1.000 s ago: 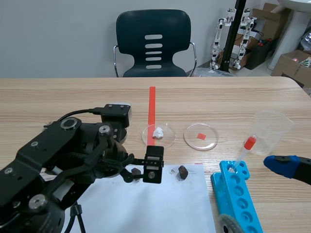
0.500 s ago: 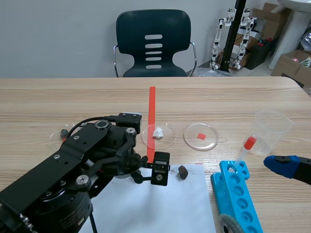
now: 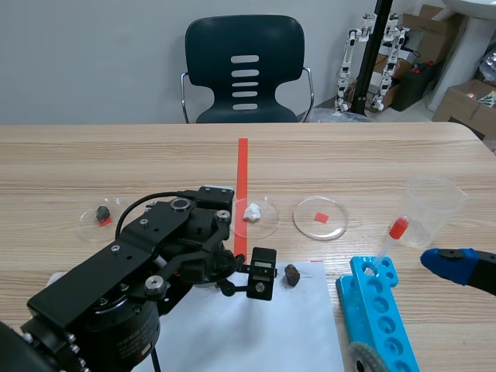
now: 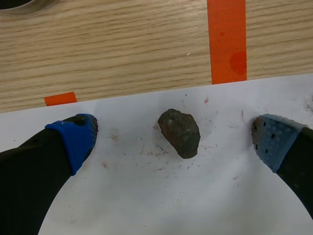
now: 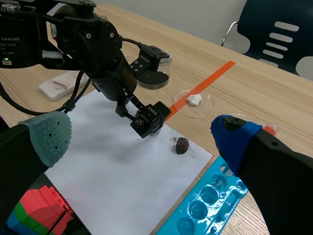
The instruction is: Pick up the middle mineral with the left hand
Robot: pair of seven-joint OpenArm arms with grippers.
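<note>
Just one dark mineral (image 4: 179,133) sits between the left end effector's (image 4: 174,136) two fingers (image 4: 73,142).

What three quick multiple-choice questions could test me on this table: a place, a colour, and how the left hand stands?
1. Where does the dark stone under the left hand lie? A in a dish; B on white paper; C in a cup.
2. What colour is the tube rack? A yellow; B green; C blue.
3. How is the left hand? A open; B shut on the stone; C shut on nothing.
Answers: 1 B, paper shows all round it. 2 C, plainly blue. 3 A, its fingers stand apart on either side of the stone.
</note>
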